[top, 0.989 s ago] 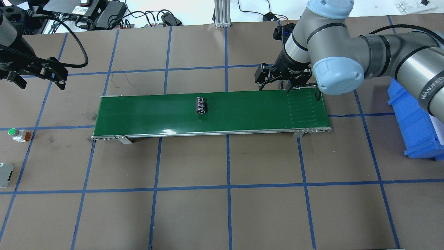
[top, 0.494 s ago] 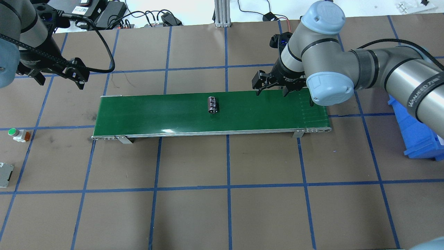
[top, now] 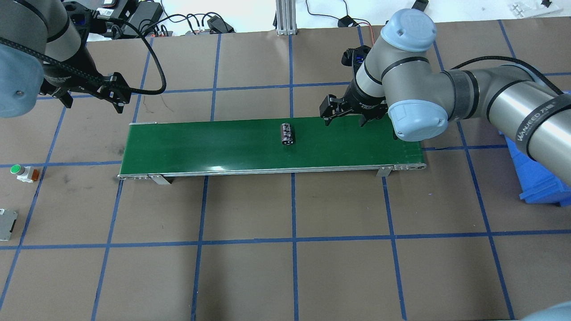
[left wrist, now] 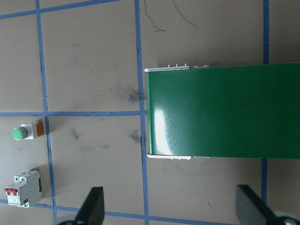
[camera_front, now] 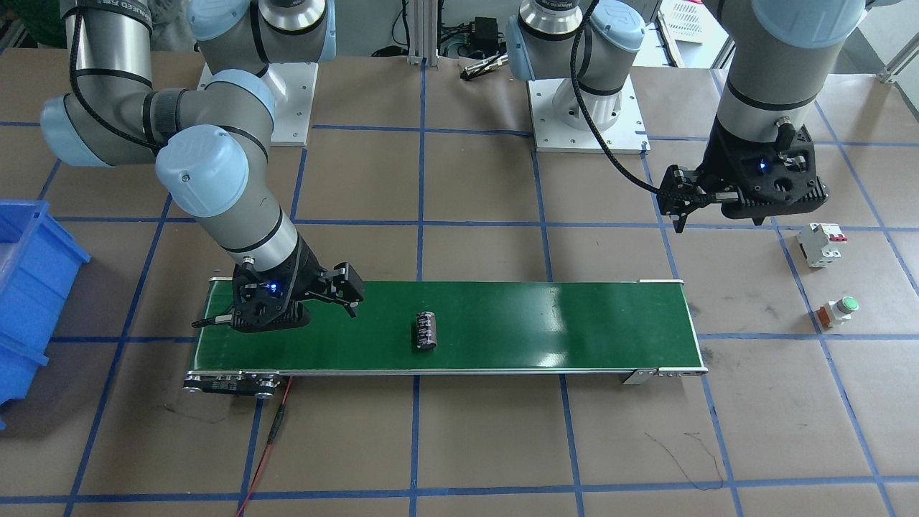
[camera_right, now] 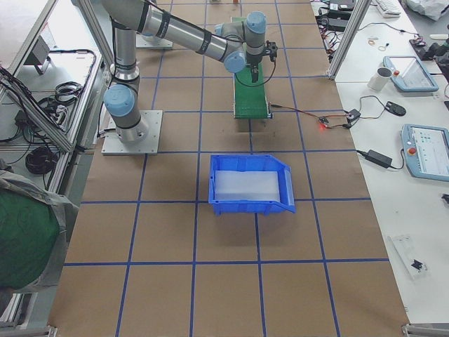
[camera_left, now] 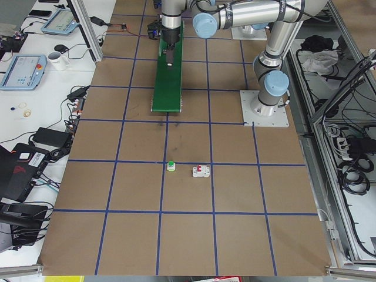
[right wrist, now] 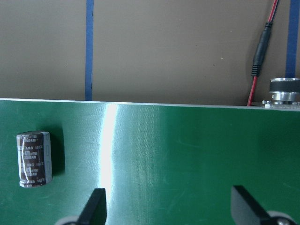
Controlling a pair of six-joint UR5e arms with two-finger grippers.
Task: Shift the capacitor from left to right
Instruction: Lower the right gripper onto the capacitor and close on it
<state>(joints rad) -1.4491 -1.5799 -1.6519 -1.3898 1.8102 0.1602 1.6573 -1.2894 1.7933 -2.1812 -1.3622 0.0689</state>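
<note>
I am looking down on a brown surface (top: pixel 285 267) ruled with blue tape. A long green conveyor belt (top: pixel 200 142) lies across it. The capacitor (top: pixel 287 134), a stubby dark cylinder, lies on its side near the belt's middle, touching nothing else.

The right hand (top: pixel 344 122) hangs over the belt's far edge, between the capacitor and the right end, near the part but apart from it. Its wrist camera shows both fingers spread wide with only bare belt between them, and the capacitor off to one side. The left hand (top: pixel 94 103) is beyond the belt's left end, also spread and empty. A white breaker (left wrist: pixel 23 190) and a green-topped push button (left wrist: pixel 26 132) sit on the surface below it. A blue bin (top: pixel 535 174) stands past the belt's right end.

I judge this to be the approach before the right-side pickup. Next I would centre the right hand over the capacitor, set the fingers across its round body, lower and clench. It may roll, and if the belt is running, timing will matter.
</note>
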